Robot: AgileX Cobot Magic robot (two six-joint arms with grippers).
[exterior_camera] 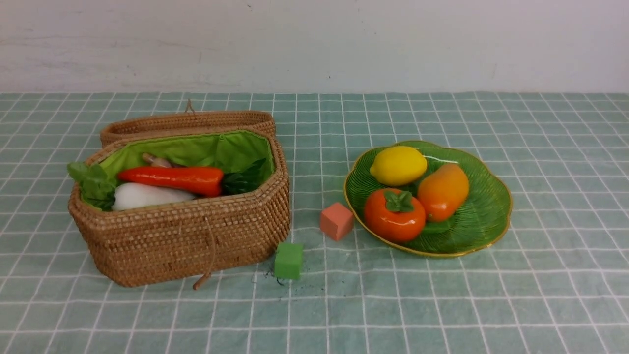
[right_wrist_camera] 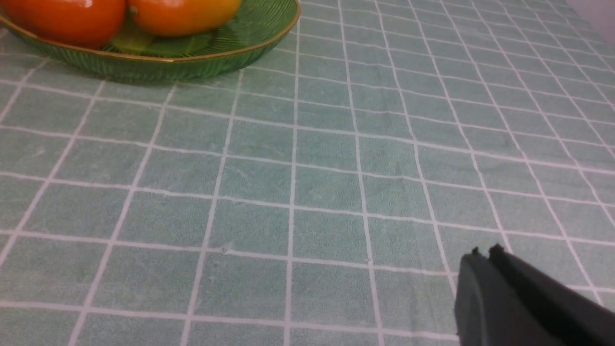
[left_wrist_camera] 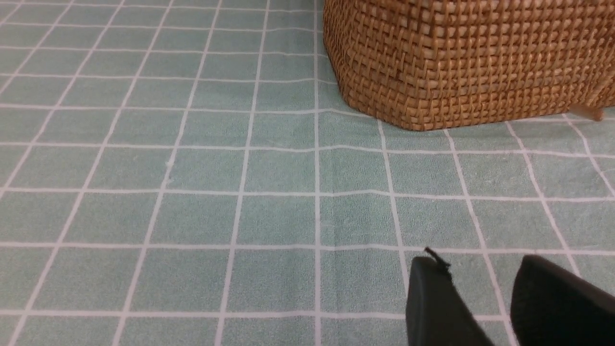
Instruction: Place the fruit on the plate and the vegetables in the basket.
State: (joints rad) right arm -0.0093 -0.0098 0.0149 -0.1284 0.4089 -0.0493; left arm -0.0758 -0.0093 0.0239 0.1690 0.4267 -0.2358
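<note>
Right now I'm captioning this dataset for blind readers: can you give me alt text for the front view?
An open wicker basket on the left holds a carrot and a white radish, and a green plate on the right holds a lemon, a mango and a persimmon. A pink cube and a green cube sit between them on a checked tablecloth.

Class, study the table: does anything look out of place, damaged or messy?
Yes. Two foam-like cubes sit loose on the cloth, in neither container: a pink cube beside the plate, and a green cube at the basket corner. Dark crumbs lie scattered round the green one, as if it is shedding.
</note>
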